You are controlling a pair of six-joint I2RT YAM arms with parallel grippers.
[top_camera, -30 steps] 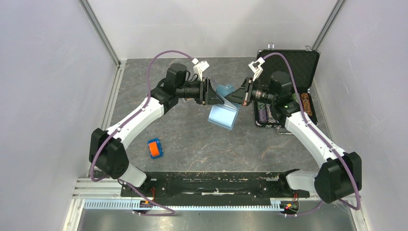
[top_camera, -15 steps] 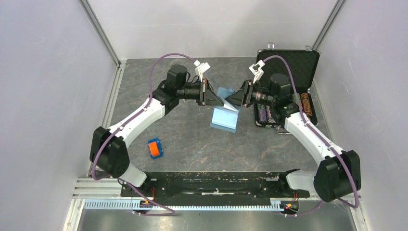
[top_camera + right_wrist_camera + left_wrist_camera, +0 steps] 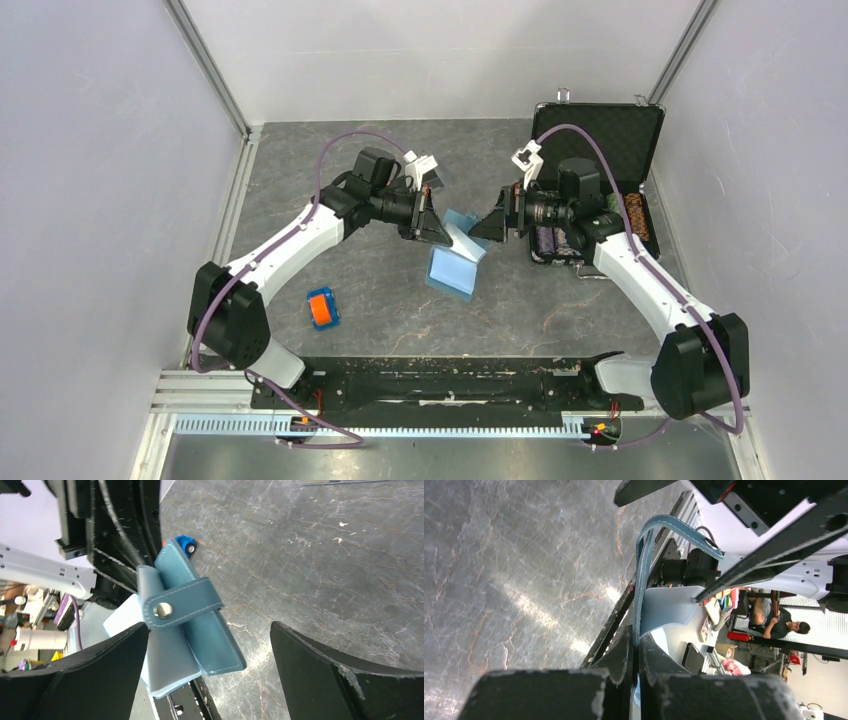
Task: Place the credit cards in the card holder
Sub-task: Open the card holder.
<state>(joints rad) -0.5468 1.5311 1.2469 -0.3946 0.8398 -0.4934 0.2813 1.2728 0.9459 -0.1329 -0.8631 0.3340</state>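
Note:
The card holder (image 3: 455,262), a teal-blue folding wallet, hangs open above the middle of the table with its lighter blue inside facing up. My left gripper (image 3: 440,232) is shut on its upper edge. The left wrist view shows the card holder (image 3: 642,575) edge-on, rising from between the closed fingers of that gripper (image 3: 639,647). My right gripper (image 3: 488,228) is open just right of it, not touching. In the right wrist view the card holder (image 3: 200,630) and its snap tab (image 3: 182,605) sit between the wide-apart fingertips of the right gripper (image 3: 209,626). The credit cards are not in view.
An open black case (image 3: 600,130) lies at the back right, behind the right arm, with dark and orange items in its tray. An orange-and-blue toy car sits on the table at the front left. Grey walls close in both sides.
My right gripper opened and let go of the card holder. My left gripper shut on it and carried it slightly left and toward the front.

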